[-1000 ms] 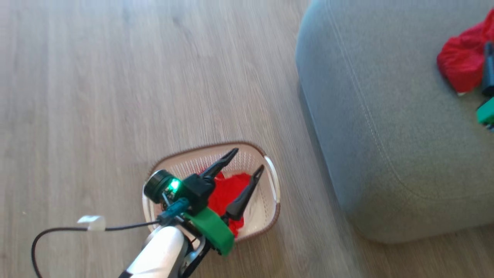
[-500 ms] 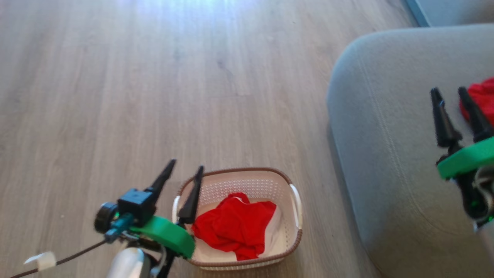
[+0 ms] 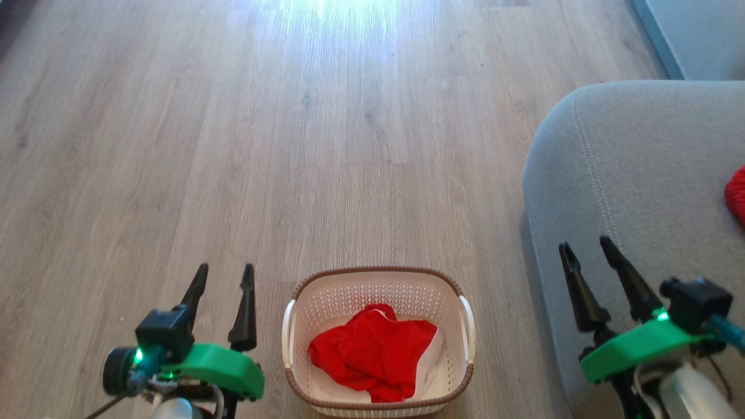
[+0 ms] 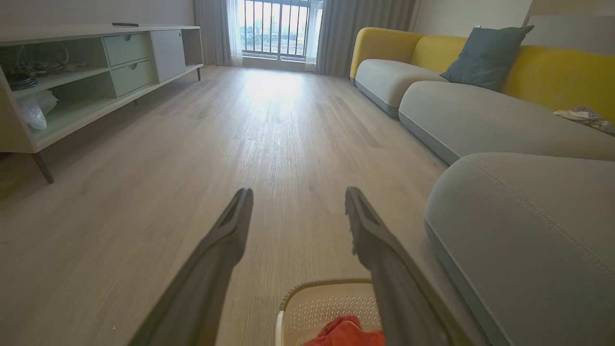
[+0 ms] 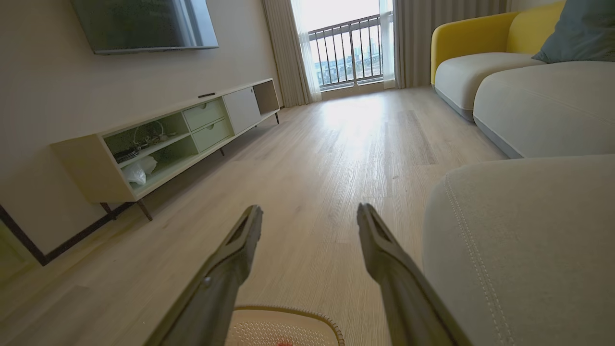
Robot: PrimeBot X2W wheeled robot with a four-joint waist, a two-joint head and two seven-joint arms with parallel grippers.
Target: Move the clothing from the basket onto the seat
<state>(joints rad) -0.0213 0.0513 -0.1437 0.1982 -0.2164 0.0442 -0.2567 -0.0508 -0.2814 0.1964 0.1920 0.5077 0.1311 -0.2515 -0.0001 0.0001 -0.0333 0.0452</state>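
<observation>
On the seat (image 3: 628,174), the far red garment (image 3: 737,201) is sliced off by the head view's right edge, so its shape and trim cannot be told. The basket (image 3: 349,291) has most of its floor covered by the heaped red garment (image 3: 372,355) (whatever lies under it is hidden). In the left wrist view the bottom edge cuts both, and a finger (image 4: 384,259) of the left gripper (image 4: 298,192) masks the basket's right side. The shelf clutter (image 5: 139,144) in the cabinet (image 5: 211,120) is too small to name.

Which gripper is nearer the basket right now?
Left. The left gripper hangs open just left of the basket; the right gripper is farther off to its right, over the edge of the seat.
</observation>
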